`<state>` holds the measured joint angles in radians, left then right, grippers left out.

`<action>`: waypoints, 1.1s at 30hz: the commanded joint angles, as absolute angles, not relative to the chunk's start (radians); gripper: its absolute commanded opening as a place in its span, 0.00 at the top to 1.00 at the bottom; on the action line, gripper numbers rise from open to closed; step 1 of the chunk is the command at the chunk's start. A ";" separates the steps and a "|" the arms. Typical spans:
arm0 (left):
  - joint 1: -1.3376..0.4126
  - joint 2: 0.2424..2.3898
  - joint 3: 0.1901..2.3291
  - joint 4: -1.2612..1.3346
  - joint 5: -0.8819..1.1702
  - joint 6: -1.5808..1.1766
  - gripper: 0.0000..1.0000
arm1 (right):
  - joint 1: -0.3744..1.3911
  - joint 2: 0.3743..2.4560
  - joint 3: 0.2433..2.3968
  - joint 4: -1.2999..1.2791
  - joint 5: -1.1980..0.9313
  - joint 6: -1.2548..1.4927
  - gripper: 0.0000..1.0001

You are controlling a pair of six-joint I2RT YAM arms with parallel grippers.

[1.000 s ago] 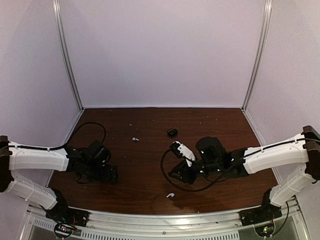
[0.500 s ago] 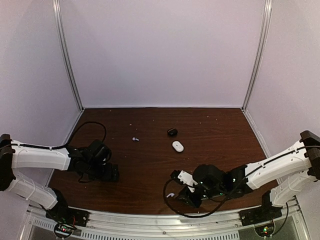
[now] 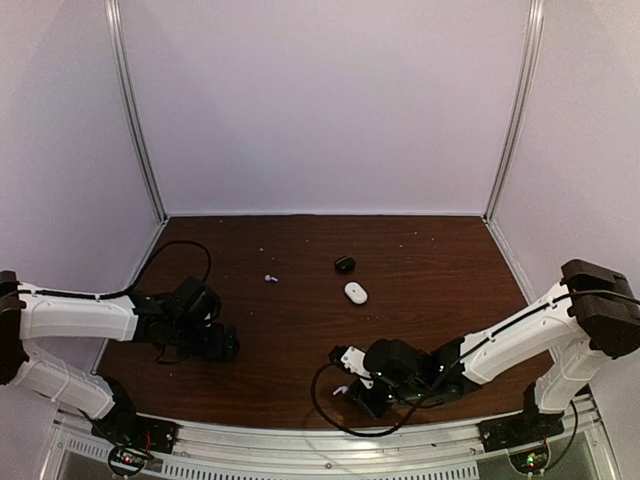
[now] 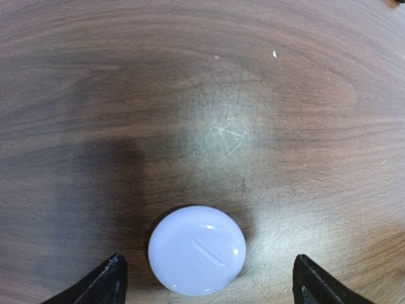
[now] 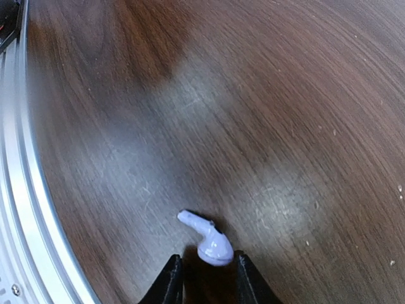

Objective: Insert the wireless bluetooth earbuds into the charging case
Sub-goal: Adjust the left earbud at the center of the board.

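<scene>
Dark wood table [image 3: 450, 260]: black case [image 3: 344, 264] and white case [image 3: 355, 292] near the middle, tiny pale earbud [image 3: 269, 278] to their left. Right gripper [image 3: 350, 393] low at near edge, just beside a second pale earbud [image 3: 339, 390]. Left gripper [image 3: 226, 345] low at the left side.

L wrist view: L fingers [image 4: 104, 284] cut by btm edge. R wrist view: R fingers [image 5: 169, 282] cut too; can't tell if they pinch bud [image 5: 210, 240]; rail [image 5: 19, 209] blurred. Top view: specks [image 3: 418, 238] too small to ID.
</scene>
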<state>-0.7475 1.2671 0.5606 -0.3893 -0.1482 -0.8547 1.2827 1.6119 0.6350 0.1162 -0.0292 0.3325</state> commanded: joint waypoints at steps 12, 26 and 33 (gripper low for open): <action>-0.726 1.215 0.517 -0.356 -0.149 -0.864 0.09 | 1.217 1.893 0.858 0.140 0.038 0.264 0.82; -0.716 1.177 0.509 -0.340 -0.136 -0.839 0.14 | 1.091 1.905 1.077 0.169 -0.079 0.121 0.70; -0.716 1.133 0.489 -0.370 -0.142 -0.820 0.15 | 1.094 1.634 0.845 0.149 -0.164 0.161 0.50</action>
<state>-0.7250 1.1584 0.5076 -0.3859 -0.1455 -0.8448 1.0885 1.7760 0.9638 0.1688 -0.1043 0.1375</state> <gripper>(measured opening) 0.859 0.489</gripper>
